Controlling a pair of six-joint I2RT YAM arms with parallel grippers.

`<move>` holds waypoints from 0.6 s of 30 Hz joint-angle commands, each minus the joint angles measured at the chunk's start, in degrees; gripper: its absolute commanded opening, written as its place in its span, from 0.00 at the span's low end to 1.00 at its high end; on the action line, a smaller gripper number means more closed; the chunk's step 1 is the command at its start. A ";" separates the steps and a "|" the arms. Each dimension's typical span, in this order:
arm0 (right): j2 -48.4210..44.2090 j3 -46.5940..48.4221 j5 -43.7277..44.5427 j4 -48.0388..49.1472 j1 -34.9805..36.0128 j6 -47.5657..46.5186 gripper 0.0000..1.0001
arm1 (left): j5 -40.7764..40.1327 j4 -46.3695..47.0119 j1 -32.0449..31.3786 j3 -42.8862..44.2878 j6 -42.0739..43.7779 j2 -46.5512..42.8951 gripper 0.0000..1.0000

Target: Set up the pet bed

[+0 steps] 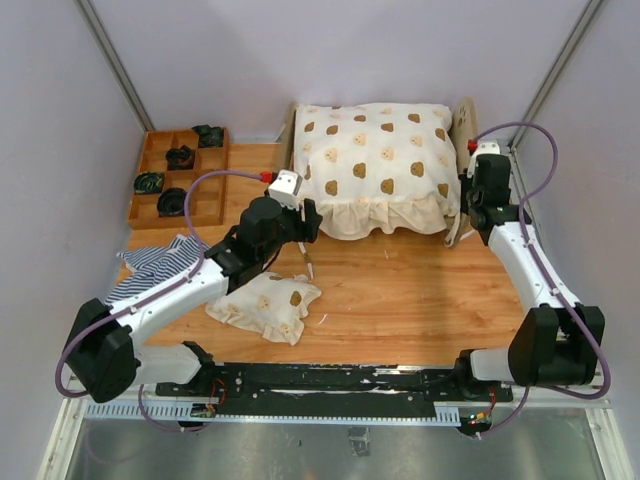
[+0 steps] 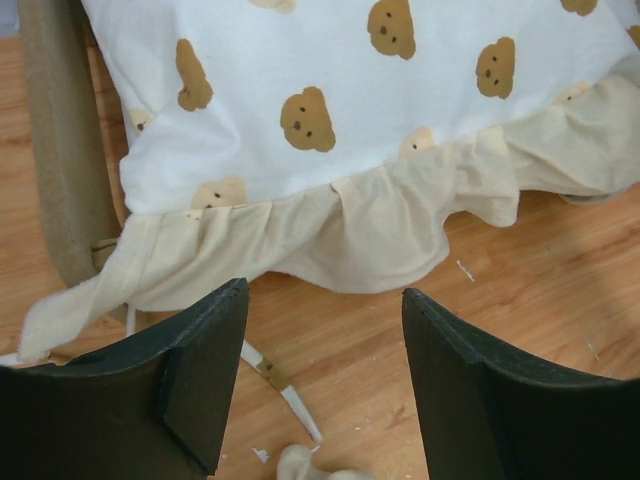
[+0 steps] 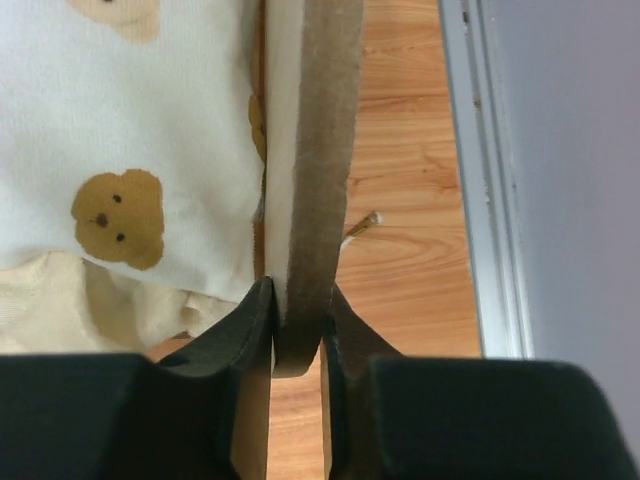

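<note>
Pet bed (image 1: 464, 125) sits at the far middle of the table (image 1: 400, 290) under the bear-print quilt (image 1: 375, 160), its right end board pinched in our right gripper (image 3: 297, 320) while our left gripper (image 2: 325, 300) hangs open before the ruffle (image 2: 380, 230); we judge the frame is being squared, and next we need the loose pillow (image 1: 268, 305).

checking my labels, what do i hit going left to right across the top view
tray → pillow → quilt → right gripper, shut on the bed frame
</note>
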 commanded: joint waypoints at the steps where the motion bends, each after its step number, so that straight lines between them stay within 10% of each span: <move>1: -2.44 -0.59 -7.76 -0.15 0.45 -1.31 0.06 | -0.49 0.80 -1.15 -0.90 1.61 -1.10 0.67; 18: -11.32 -6.54 -9.24 -2.94 10.41 4.43 0.01 | -0.52 9.57 -11.64 2.41 8.52 6.38 0.66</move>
